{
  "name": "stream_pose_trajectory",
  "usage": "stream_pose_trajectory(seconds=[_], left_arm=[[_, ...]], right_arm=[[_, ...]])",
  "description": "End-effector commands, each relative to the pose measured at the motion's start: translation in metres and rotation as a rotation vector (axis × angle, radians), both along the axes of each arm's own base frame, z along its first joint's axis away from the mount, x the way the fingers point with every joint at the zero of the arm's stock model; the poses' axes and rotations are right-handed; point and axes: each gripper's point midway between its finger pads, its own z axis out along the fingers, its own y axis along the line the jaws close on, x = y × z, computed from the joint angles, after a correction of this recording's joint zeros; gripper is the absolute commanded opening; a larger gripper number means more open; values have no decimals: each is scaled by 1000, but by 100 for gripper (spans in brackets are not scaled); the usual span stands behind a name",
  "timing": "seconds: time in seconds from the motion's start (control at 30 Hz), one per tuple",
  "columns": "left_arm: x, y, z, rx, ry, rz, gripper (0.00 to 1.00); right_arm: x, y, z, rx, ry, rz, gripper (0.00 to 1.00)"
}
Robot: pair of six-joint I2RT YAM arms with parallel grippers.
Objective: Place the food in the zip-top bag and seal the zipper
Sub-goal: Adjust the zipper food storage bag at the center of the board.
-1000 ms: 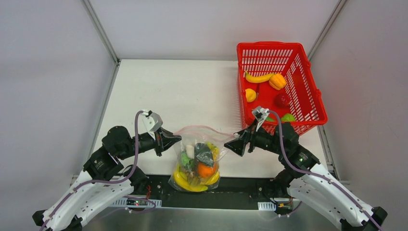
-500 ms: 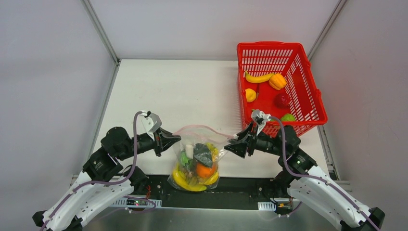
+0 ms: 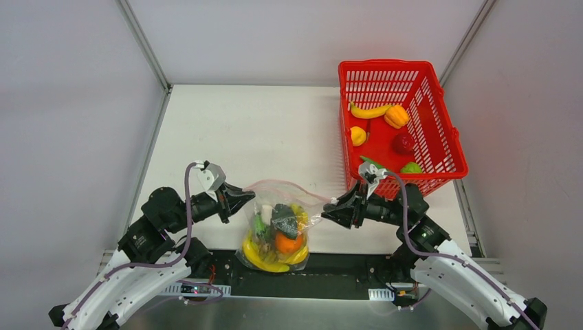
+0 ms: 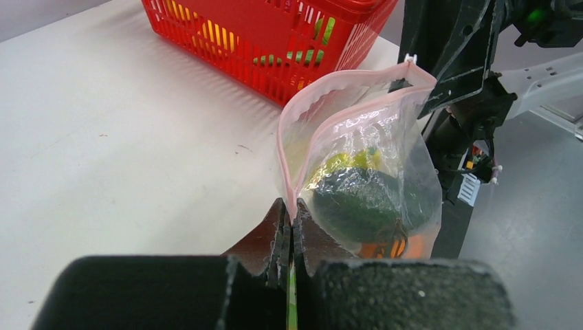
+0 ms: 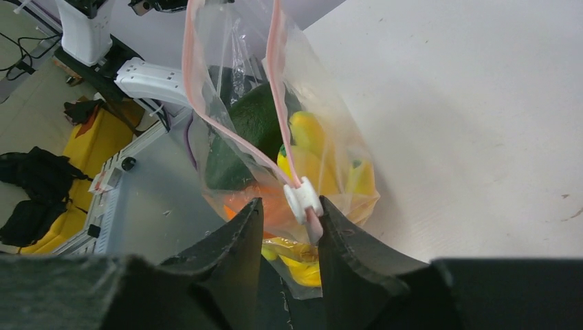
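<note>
The clear zip-top bag [image 3: 269, 206] hangs upright between both arms at the table's near edge. It holds food: an orange [image 3: 287, 242], yellow bananas [image 3: 265, 260] and a dark green piece [image 5: 247, 130]. Its pink zipper [image 3: 275, 184] gapes open along the top. My left gripper [image 4: 292, 220] is shut on the zipper's left end [image 4: 297, 185]. My right gripper [image 5: 289, 206] straddles the right end, where a white slider [image 5: 302, 199] sits against one finger. The other finger stands apart from it, so the jaws are still open.
A red lattice basket [image 3: 440, 130] stands at the back right, just beyond my right arm. It holds a banana [image 3: 370, 111], an orange pepper [image 3: 397, 115], a yellow piece [image 3: 357, 135], a red piece [image 3: 403, 143] and a green one [image 3: 411, 167]. The bag's bottom overhangs the black rail [image 3: 344, 265].
My right gripper is still at the bag's right corner and its jaws have narrowed round the slider. The left arm and the bag have shifted slightly left.
</note>
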Motion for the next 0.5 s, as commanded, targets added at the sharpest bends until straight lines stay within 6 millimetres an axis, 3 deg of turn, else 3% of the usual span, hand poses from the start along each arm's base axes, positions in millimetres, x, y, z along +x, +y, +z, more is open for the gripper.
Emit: stream_pose_trajectory(seconds=[0.0,0.07,0.2,0.33,0.47], left_arm=[[8,4,27,-78,-80,46,0],[9,5,28,-87,-81,56,0],[10,9,26,-87,-84,81,0],[11,15,27,-98,-94,107,0],[13,17,24,-99,-90,124,0]], right_arm=[[-10,6,15,52,-13,83,34],[-12,7,17,58,-12,97,31],[-15,7,18,81,-15,109,14],[-17,5,18,90,-22,106,13],[-18,4,24,112,-34,102,3]])
